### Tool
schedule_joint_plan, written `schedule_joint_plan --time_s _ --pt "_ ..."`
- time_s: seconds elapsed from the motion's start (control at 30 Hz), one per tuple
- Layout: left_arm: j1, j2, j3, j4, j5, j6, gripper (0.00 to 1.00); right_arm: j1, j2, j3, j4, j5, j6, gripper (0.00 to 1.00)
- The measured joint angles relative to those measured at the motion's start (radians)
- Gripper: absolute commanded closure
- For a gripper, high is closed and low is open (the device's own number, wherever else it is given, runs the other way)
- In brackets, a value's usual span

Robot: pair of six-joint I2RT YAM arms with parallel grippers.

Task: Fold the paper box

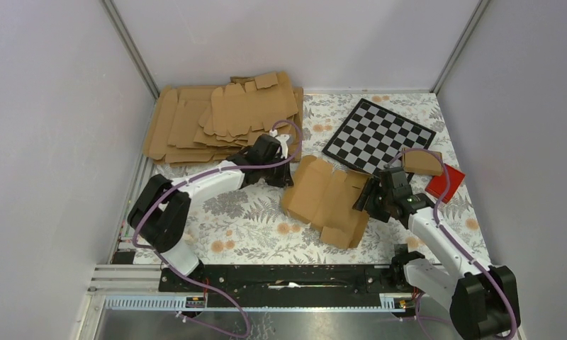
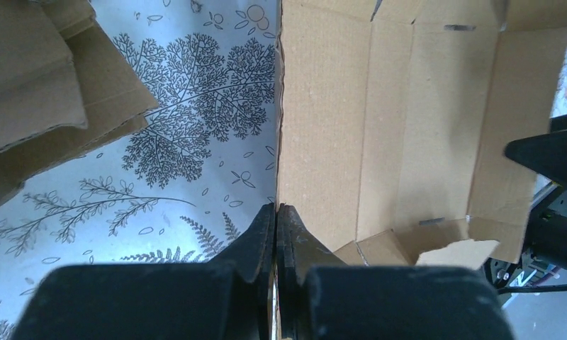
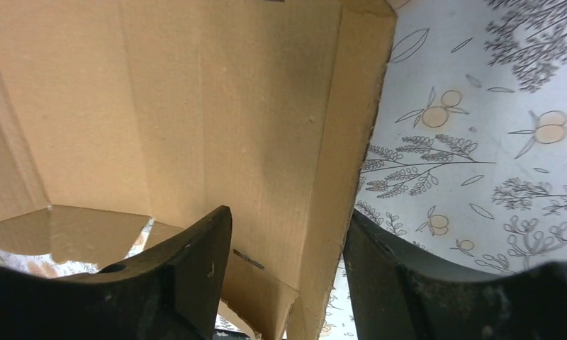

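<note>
While the paper box [image 1: 324, 200] lies at the middle of the table [image 1: 245, 230], its long axis slanting from far left to near right, we see the left gripper [image 2: 276, 214] pinched tight on its left edge. At the opposite edge the right gripper [image 3: 288, 216] straddles a raised flap, jaws parted, gripping nothing.

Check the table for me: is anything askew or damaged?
The pile of cardboard sheets at the back left is fanned out, and its top sheets lie crooked. The box in the middle shows no clear damage.
</note>
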Motion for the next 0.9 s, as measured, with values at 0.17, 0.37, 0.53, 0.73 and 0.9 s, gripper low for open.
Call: schedule_joint_plan --time_s 0.17,0.37,0.53,0.73,0.9 --pt "0.0 -0.066 0.032 -0.091 -0.032 0.018 1.0 0.0 0.053 -0.041 0.067 -0.058 0.005 0.27" --pt "0.006 -0.156 0.033 -0.152 -0.093 0.023 1.0 0.0 0.133 -0.049 0.161 -0.107 0.002 0.17" --pt "0.009 -0.246 -0.005 -0.132 -0.111 0.019 1.0 0.0 0.213 -0.022 0.19 -0.095 -0.032 0.07" --pt "0.009 -0.293 -0.032 -0.115 -0.103 0.014 1.0 0.0 0.28 0.042 0.248 -0.082 -0.067 0.07" --pt "0.009 -0.293 -0.07 -0.077 -0.075 -0.006 0.96 0.0 0.362 0.045 0.317 -0.166 -0.069 0.11"
